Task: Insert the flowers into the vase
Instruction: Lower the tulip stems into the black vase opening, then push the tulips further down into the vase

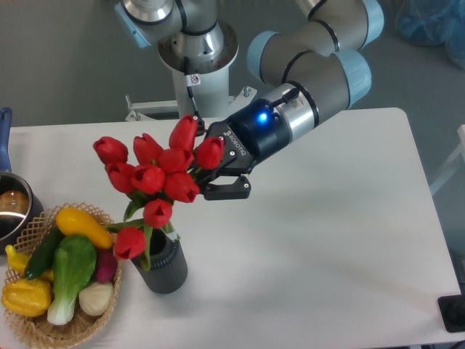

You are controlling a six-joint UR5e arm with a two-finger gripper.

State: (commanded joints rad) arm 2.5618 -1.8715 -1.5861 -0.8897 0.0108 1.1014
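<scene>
End effector (205, 177) of mine sits at upper centre of the surface (327, 240), wrist ring lit blue, black fingers (227, 190) pointing left into the flowers (156, 174); can't tell if the jaws are gripping stems or parted, buds hide the gap. Flowers: bunch of red tulip buds, tilted, heads fanned up and left, green stems and leaves hanging above the mouth of the vase (167, 267). Two lower buds hang just over the vase rim on its left side. Vase is dark grey, ribbed, upright, near the front left of the surface, just right of the wicker basket (43, 331) and nearly touching it. Basket holds yellow, green, purple and pale vegetables (69, 270). Metal pot (13, 207) at far left edge, partly cut off, behind the basket. Right half of the white surface carries only a small dark object (453, 313) at the front right corner
</scene>
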